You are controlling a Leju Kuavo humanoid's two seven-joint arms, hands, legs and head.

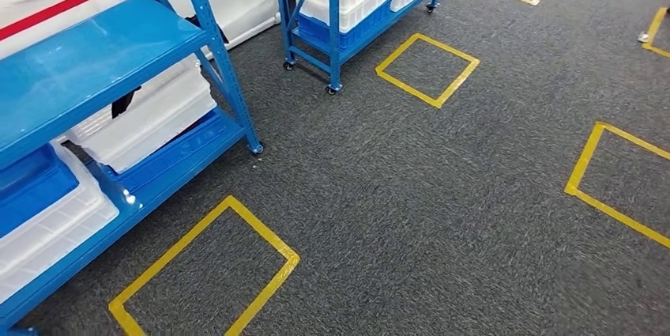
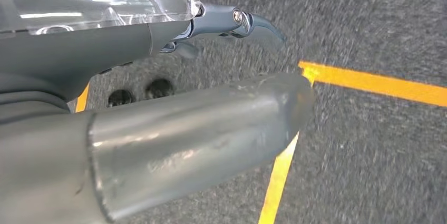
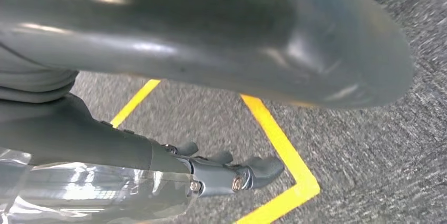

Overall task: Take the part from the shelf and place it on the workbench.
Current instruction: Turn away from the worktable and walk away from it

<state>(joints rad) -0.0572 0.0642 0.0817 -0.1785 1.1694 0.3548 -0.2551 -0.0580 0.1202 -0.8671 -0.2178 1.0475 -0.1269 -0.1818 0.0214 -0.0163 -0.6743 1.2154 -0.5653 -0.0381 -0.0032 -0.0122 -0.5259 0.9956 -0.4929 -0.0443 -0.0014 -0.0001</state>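
- At the far left of the head view stands a blue shelf [image 1: 95, 59] with a bare top level; below it sit white bins [image 1: 150, 118] and a blue bin [image 1: 31, 186], stacked on its lower level.
- The part to be fetched cannot be picked out: no loose item lies on the top level, and the contents of the bins are hidden, so I cannot tell where the part is.
- Just right of the shelf, on the near grey carpet [image 1: 411, 194], a yellow tape square [image 1: 207, 273] marks a standing spot.
- Farther off, toward the middle, a second blue rack on wheels [image 1: 336, 28] carries more white bins, with another yellow square [image 1: 427, 69] to its right.
- More tape squares lie at the right edge and the far right; no workbench can be made out.
- The left hand [image 2: 200, 76] hangs over the carpet beside a yellow tape line, thumb and fingers apart, with nothing between them.
- The right hand [image 3: 221, 129] likewise hangs above a tape corner, fingers loosely spread and empty.
- As a judgement, the task is at its very start: nothing is gripped, and the robot seems to be standing beside the shelf. Finding the part, reaching, gripping, carrying and setting down all remain.
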